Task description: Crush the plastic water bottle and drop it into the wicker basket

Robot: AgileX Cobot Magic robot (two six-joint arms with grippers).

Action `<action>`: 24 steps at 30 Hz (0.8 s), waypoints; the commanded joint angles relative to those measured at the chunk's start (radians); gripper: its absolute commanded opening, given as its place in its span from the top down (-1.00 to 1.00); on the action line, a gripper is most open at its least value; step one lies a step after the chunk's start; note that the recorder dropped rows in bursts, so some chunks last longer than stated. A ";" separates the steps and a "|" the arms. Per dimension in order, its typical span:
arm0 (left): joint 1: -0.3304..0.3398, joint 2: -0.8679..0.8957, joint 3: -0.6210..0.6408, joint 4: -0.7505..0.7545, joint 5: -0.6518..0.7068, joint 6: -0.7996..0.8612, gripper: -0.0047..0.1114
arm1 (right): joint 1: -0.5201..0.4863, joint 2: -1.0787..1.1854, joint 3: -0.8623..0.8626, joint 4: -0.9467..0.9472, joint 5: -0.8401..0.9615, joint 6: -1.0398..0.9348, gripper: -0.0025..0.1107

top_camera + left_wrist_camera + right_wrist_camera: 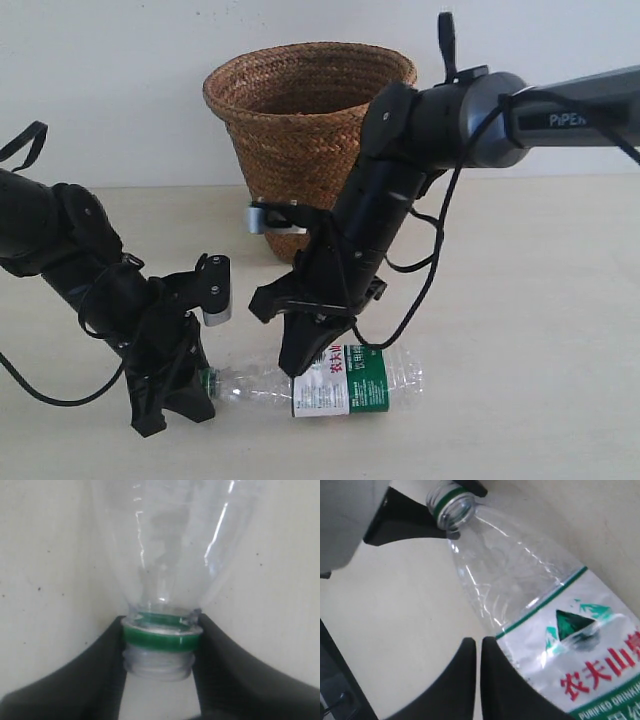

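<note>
The plastic water bottle (pixel 345 382) lies on its side on the table, with its neck toward the left arm. Its threaded neck is bare, with only a green ring (pixel 161 637) below the threads and no cap. My left gripper (pixel 188 404) (pixel 160 624) is shut on that neck, one black finger on each side. My right gripper (pixel 300 366) (pixel 479 642) is shut with its fingers pressed together and nothing between them. Its tips are moving near the label's edge on the bottle (pixel 520 585); whether they press on it I cannot tell. The wicker basket (pixel 300 120) stands upright behind.
The beige table (pixel 530 330) runs back to a white wall. The right arm (pixel 390 190) crosses in front of the basket's lower right side. The left gripper's fingers (pixel 407 517) show in the right wrist view.
</note>
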 commanded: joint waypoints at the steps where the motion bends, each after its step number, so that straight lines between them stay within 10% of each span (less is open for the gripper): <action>1: 0.000 -0.006 -0.003 -0.003 0.001 -0.006 0.84 | 0.017 0.027 0.001 -0.018 -0.071 -0.008 0.96; 24: 0.000 -0.006 -0.003 -0.030 0.009 -0.010 0.84 | 0.017 0.205 -0.003 -0.119 -0.237 0.027 0.96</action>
